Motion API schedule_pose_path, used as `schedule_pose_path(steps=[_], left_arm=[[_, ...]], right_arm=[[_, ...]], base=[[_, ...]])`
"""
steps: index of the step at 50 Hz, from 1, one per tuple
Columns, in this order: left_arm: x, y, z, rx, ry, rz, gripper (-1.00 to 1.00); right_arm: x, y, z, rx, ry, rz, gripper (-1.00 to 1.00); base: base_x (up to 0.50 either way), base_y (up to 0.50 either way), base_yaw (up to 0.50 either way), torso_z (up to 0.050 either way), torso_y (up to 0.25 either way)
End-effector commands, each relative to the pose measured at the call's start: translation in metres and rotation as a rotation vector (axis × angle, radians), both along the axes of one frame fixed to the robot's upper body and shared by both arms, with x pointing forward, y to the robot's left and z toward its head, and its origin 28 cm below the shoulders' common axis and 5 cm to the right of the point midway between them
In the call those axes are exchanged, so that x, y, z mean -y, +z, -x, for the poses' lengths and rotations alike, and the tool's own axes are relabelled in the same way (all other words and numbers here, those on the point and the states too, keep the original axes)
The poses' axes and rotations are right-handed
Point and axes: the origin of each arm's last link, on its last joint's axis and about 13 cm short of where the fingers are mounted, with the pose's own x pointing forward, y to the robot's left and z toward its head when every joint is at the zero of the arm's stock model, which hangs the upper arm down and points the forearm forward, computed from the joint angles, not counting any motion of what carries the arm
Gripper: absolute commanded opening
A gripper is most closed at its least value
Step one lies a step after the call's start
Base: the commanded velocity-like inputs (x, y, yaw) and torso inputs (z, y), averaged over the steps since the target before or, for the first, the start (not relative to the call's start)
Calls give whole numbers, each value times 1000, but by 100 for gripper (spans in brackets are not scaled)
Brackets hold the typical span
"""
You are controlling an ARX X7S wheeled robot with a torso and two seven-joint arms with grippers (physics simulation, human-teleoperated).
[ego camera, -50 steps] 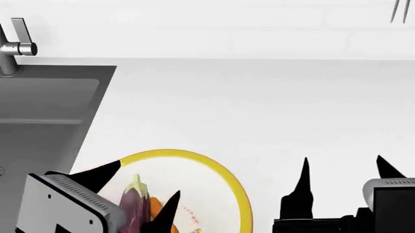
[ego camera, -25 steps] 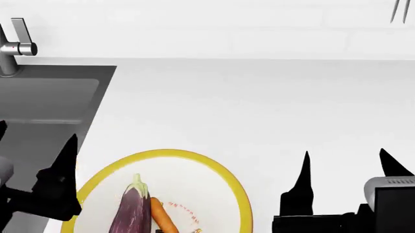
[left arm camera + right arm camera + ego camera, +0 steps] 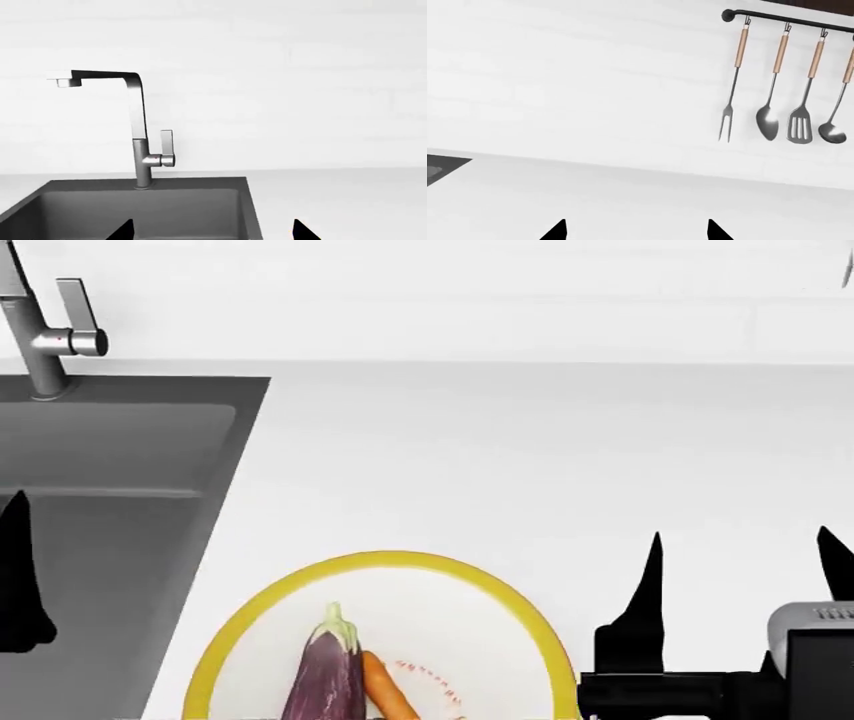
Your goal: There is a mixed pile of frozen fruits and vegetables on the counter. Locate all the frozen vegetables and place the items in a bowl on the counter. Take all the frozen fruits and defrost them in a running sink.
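Observation:
The bowl (image 3: 387, 560), yellow-rimmed, stands on the white counter (image 3: 534, 460) at the near edge of the head view. Inside it the purple eggplant (image 3: 327, 670) and the orange carrot (image 3: 387, 690) lie side by side. My left gripper (image 3: 213, 232) is open and empty, over the right edge of the dark sink (image 3: 147, 210). Only one of its fingers (image 3: 16, 580) shows in the head view, over the sink (image 3: 107, 460). My right gripper (image 3: 739, 532) is open and empty to the right of the bowl; the right wrist view shows my right gripper (image 3: 636, 231) over bare counter. The frozen fruits are out of view.
A grey faucet (image 3: 137, 130) with a lever handle stands behind the basin, and the same faucet (image 3: 47, 340) shows at the far left. No water shows at its spout. A rail of hanging utensils (image 3: 787, 20) is on the white wall to the right.
My left gripper let go of the eggplant and moved left off the bowl to over the sink. The eggplant now lies in the bowl beside the carrot. The head view shifted slightly.

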Motion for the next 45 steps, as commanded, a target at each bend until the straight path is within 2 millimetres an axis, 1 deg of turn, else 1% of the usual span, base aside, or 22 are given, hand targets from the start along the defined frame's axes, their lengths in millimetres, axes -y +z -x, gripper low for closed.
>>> schedule_pose_path(steps=[1, 9, 18, 29, 32, 45], left_arm=[[-6, 2, 2, 4, 17, 12, 100], [-4, 3, 0, 4, 11, 23, 100], [-6, 3, 3, 3, 6, 24, 100], [-4, 2, 0, 2, 3, 26, 100], [-6, 2, 2, 2, 3, 25, 100], [-5, 3, 2, 7, -2, 22, 100]], right_arm=[[0, 1, 1, 18, 0, 13, 100], [-1, -1, 0, 7, 4, 15, 100], [-2, -1, -1, 4, 7, 13, 100], [-2, -2, -1, 0, 8, 16, 100], [-2, -3, -2, -3, 9, 18, 100], [-3, -3, -2, -4, 7, 16, 100]], base=[[0, 500, 0, 0, 0], [0, 500, 0, 0, 0], [0, 500, 0, 0, 0], [0, 500, 0, 0, 0], [0, 500, 0, 0, 0], [0, 500, 0, 0, 0]])
